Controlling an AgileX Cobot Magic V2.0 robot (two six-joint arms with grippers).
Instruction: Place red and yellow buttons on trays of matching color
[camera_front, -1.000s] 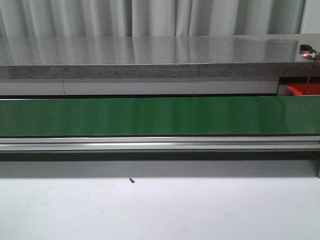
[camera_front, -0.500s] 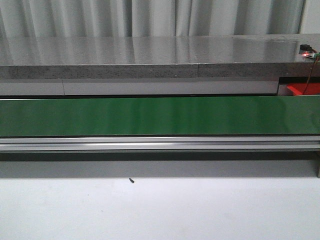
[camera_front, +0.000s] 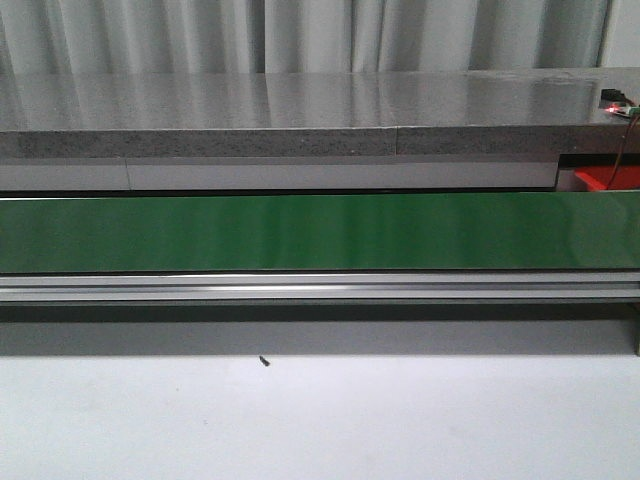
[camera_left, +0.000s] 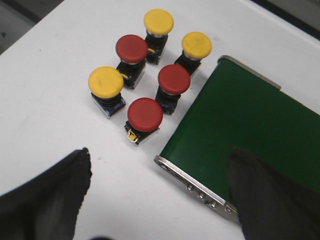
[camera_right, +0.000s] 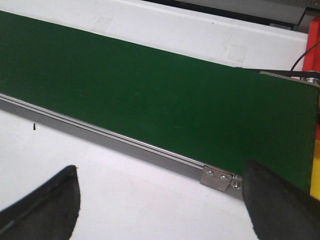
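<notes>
Several push buttons stand in a cluster on the white table in the left wrist view, just off the end of the green conveyor belt (camera_left: 250, 115). Three have red caps (camera_left: 145, 114) (camera_left: 174, 79) (camera_left: 131, 48) and three have yellow caps (camera_left: 105, 82) (camera_left: 196, 44) (camera_left: 158, 21). My left gripper (camera_left: 160, 200) hangs open above the table, short of the nearest red button and holding nothing. My right gripper (camera_right: 162, 210) is open and empty over bare table beside the belt (camera_right: 150, 95). A sliver of the red tray (camera_right: 314, 35) and of the yellow tray (camera_right: 316, 175) shows past the belt's end.
In the front view the green belt (camera_front: 320, 232) crosses the whole width with its aluminium rail (camera_front: 320, 288) in front. A grey counter (camera_front: 300, 110) lies behind. A red tray corner (camera_front: 607, 178) shows at far right. Neither arm appears there.
</notes>
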